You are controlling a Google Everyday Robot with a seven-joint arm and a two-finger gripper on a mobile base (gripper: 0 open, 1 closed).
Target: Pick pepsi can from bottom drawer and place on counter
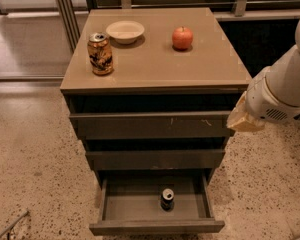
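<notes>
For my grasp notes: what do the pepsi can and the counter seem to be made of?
Pepsi can: probably metal, its top rim shines silver. Counter: likely laminate, smooth tan, faintly glossy. The gripper is just right of the top drawer.

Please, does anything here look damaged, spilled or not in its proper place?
Nothing is spilled or tipped. Only the top drawer front has small pale scratches towards its right end. The pepsi can stands upright in the open bottom drawer. The gripper is just right of that scratched top drawer front.
</notes>
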